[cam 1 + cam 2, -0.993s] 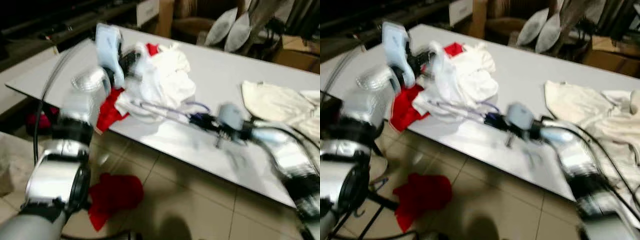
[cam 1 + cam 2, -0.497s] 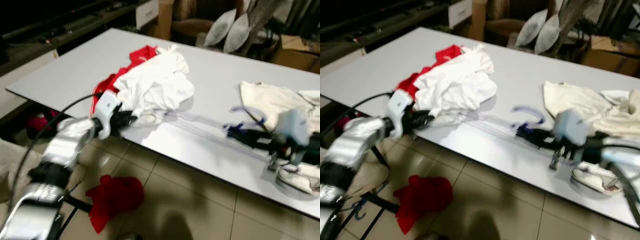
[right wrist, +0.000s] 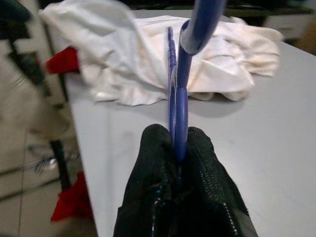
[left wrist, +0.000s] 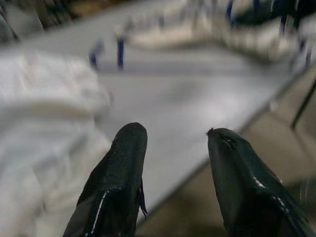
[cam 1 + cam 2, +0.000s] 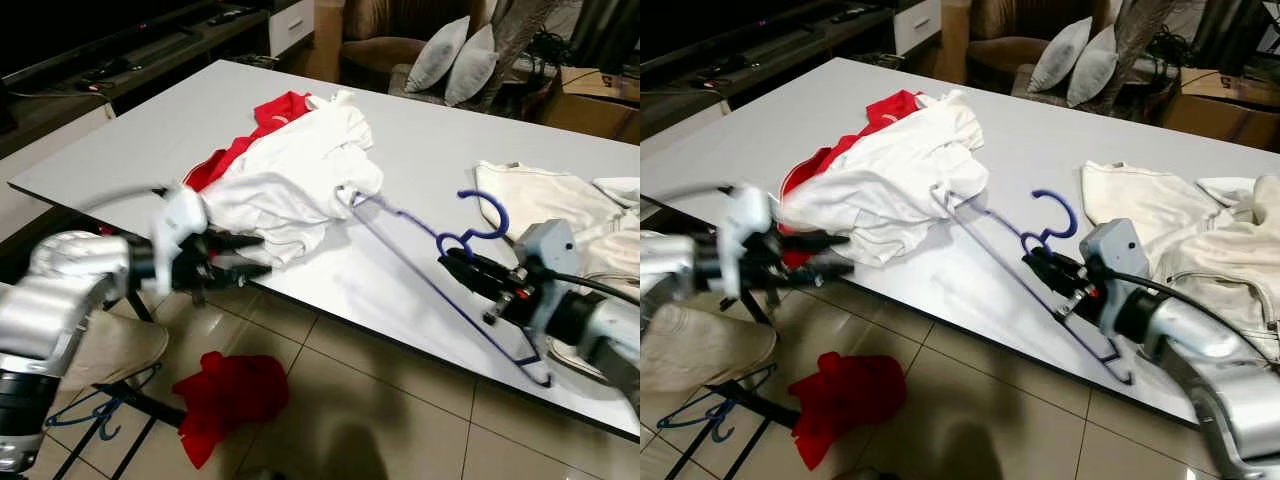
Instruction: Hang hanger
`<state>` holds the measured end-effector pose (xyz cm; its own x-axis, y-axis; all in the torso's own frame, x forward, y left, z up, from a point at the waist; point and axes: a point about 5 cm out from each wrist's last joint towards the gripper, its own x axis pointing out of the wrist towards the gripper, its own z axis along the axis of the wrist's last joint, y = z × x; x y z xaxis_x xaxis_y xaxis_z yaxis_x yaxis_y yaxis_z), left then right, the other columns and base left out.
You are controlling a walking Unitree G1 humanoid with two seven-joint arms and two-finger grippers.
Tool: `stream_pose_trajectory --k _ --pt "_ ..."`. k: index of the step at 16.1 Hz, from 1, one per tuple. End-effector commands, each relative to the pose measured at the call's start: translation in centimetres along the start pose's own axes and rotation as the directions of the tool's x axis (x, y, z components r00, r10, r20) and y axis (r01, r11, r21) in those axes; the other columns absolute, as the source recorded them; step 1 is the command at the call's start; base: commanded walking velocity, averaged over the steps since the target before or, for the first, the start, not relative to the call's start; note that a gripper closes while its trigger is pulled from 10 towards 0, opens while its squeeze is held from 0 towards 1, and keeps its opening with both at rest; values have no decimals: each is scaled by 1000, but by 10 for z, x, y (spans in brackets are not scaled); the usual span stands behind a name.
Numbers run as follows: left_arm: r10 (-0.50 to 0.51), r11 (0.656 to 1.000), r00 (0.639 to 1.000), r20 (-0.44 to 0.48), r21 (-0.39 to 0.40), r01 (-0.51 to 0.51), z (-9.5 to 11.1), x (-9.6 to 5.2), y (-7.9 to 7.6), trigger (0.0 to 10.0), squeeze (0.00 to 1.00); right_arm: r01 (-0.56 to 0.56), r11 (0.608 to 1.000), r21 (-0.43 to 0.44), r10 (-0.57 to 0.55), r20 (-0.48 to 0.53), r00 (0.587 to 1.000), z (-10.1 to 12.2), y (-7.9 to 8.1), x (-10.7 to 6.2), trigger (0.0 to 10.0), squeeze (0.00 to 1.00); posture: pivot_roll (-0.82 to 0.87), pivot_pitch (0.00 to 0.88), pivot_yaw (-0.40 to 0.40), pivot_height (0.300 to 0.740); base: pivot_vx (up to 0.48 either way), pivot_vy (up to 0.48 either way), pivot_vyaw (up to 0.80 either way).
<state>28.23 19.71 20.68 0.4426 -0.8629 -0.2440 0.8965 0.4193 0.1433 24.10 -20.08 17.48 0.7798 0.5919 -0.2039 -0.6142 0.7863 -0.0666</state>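
The blue wire hanger (image 5: 440, 270) is thin and bendy, with a curled hook on top; it sits right of the middle, pinched tight in the right end effector (image 5: 462, 268); its far corner pokes into the soft, crumpled white shirt (image 5: 295, 175) on the smooth grey tabletop (image 5: 420, 130); the left end effector (image 5: 245, 257) is spread wide at the lower left.

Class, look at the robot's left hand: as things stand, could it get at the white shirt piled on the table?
Probably yes. The left hand hangs open at the table edge, fingers pointing past the white shirt with nothing between them. The right hand holds the blue hanger off to the other side.
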Motion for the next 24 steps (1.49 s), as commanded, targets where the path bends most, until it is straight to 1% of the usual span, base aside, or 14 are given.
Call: stream_pose_trajectory --k 1,3,4,5,6,7,8,11,13,14,15,18,22,24 --pt "55 998 990 126 3 -56 18 0 1 10000 1000 87 996 23 -87 18 996 2 2 2 10000 0 -128 0 38 740 0 0 0" --pt "158 987 964 216 -49 -151 24 5 2 10000 1000 158 981 114 -166 71 983 3 6 8 10000 0 -122 0 33 740 0 0 0" --pt "287 954 922 259 -159 -252 19 17 1 10000 1000 262 948 182 -288 134 948 6 7 15 10000 0 -122 0 33 740 0 0 0" --pt "426 897 864 267 -245 -367 8 27 0 10000 1000 335 908 253 -376 135 917 4 10 19 10000 0 -131 0 36 740 0 0 0" --pt "475 873 839 266 -268 -409 2 30 -1 10000 969 361 894 266 -405 132 905 3 12 20 10000 0 -134 0 36 740 0 0 0" --pt "598 797 766 238 -282 -534 -16 39 -6 10000 149 445 857 259 -486 123 865 0 15 20 10000 0 -152 0 39 740 0 0 0" --pt "644 758 735 212 -307 -576 -24 45 -12 10000 129 474 844 252 -512 112 852 -1 19 19 10000 0 -169 0 40 740 0 -480 0" --pt "656 745 726 208 -330 -579 -22 59 -21 10000 110 488 851 192 -506 55 861 -6 29 20 10000 0 -179 0 35 740 0 -480 0" --pt "655 748 729 198 -303 -590 -26 62 -22 10000 71 469 869 156 -484 74 872 -4 32 21 10000 0 -177 0 29 740 0 -480 0" --pt "660 744 727 190 -295 -599 -30 64 -23 10000 67 469 878 101 -478 109 872 0 32 21 10000 0 -169 0 23 740 0 -480 0" --pt "675 729 718 171 -305 -613 -35 64 -25 10000 63 468 878 100 -479 165 862 9 32 23 10000 0 -163 0 13 740 0 -480 0" --pt "687 719 710 157 -290 -632 -39 62 -25 10000 67 469 865 177 -500 255 828 24 31 23 10000 0 -161 0 4 740 0 -426 -533" --pt "688 720 706 170 -287 -632 -36 66 -22 10000 67 495 848 189 -528 232 817 18 29 22 10000 0 -181 0 18 740 0 -377 -400" --pt "674 729 720 169 -313 -609 -37 72 -22 10000 63 536 828 165 -560 176 810 9 26 18 10000 0 -187 0 23 740 0 -186 0"
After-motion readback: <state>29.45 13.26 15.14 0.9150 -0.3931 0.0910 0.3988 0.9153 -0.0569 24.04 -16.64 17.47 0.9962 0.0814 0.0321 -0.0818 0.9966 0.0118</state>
